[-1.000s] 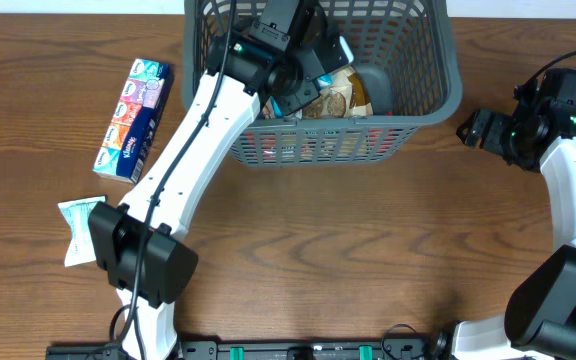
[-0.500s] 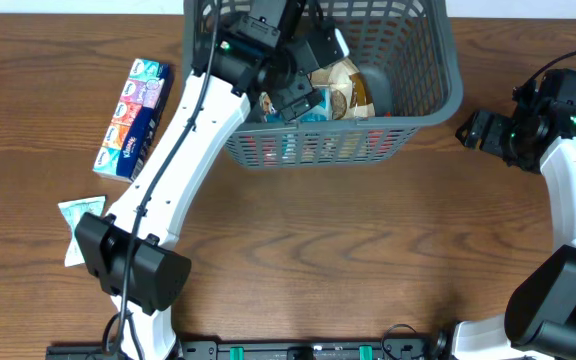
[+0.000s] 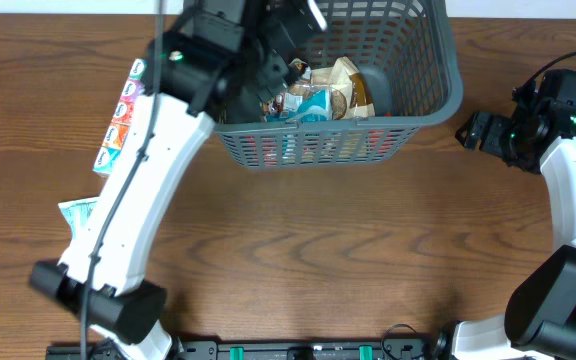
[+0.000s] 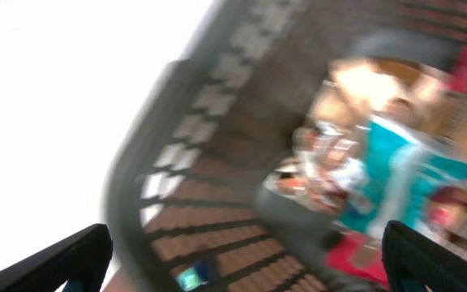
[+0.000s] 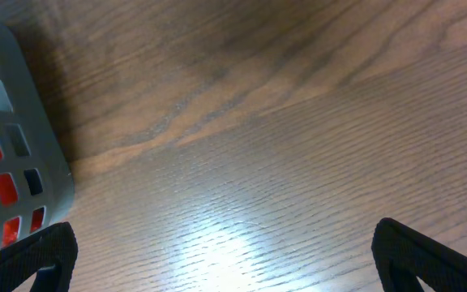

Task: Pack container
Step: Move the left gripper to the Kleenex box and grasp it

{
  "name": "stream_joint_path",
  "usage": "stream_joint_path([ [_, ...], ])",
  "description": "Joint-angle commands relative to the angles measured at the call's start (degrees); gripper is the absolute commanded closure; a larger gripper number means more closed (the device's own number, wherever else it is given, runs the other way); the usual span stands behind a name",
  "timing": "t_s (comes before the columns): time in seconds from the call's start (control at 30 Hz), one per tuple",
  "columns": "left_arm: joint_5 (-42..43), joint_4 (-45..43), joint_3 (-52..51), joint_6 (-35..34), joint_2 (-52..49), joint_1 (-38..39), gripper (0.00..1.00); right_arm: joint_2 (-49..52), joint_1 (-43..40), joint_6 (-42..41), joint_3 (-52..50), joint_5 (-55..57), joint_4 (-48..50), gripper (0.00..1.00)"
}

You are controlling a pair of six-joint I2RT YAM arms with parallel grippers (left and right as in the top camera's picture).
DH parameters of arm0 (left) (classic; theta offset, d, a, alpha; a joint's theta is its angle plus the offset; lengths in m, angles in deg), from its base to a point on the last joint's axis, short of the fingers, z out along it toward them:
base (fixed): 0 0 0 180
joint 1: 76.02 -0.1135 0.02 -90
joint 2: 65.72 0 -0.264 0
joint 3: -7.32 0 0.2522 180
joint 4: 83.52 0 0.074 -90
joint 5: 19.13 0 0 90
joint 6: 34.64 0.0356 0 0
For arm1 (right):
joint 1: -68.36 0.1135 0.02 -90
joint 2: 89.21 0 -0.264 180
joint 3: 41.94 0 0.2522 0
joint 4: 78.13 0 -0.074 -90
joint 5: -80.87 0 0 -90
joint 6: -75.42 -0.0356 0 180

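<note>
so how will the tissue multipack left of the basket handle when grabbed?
The tissue multipack looks film-wrapped and soft, so it likely squashes when gripped and may slip. Probably light for its size. Lying flat on the table, it shouldn't roll or tip.

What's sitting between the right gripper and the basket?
Nothing. Only bare wooden table separates the right gripper from the basket, as the overhead and right wrist views show.

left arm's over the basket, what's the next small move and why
Probably swing the left hand left, toward the tissue pack on the table: its jaws are open and empty above the container, which already holds packets, and that pack lies nearest.
</note>
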Motion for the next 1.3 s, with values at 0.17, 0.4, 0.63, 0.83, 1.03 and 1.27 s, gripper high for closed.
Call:
stream_joint_path([
  [0.17, -16.2, -1.3, 1.4, -15.8, 7.5, -11.5, 0.01, 0.0, 0.2, 1.9, -0.2, -0.2, -0.1, 0.01],
  [0.4, -12.9, 12.3, 1.4, -31.8, 9.9, -23.6, 0.01, 0.0, 0.2, 2.7, -0.2, -0.2, 0.2, 0.01],
  [0.63, -8.9, 12.8, 1.2, -33.2, 5.1, -29.1, 0.02, 0.0, 0.2, 2.7, -0.2, -0.2, 0.8, 0.01],
  [0.83, -7.9, 7.5, 1.2, -30.4, -2.8, -29.7, 0.06, 0.0, 0.2, 2.7, -0.2, -0.3, 0.5, 0.01],
  [1.03, -2.1, 9.1, 1.2, -30.2, -11.2, -31.3, 0.06, 0.0, 0.2, 2.7, -0.2, -0.3, 0.0, 0.01],
  [1.27, -0.1, 13.9, 1.2, -26.1, -18.9, -33.8, 0.02, 0.0, 0.2, 2.7, -0.2, -0.3, 0.0, 0.01],
])
